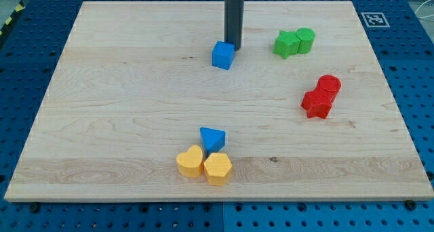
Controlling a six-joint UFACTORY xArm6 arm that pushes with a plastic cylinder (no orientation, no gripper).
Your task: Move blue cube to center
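Note:
The blue cube point(222, 55) sits on the wooden board point(122, 110) in the upper middle of the view. My tip point(234, 46) stands just above and to the right of the cube, touching or nearly touching its upper right edge. The dark rod rises straight up out of the view's top.
A blue triangular block point(212, 138) lies lower centre, touching a yellow heart-shaped block point(190, 161) and a yellow hexagonal block point(218, 168). A green star-shaped block point(287, 44) and green cylinder point(305, 40) sit upper right. A red cylinder point(329, 86) and red star-shaped block point(317, 104) sit at the right.

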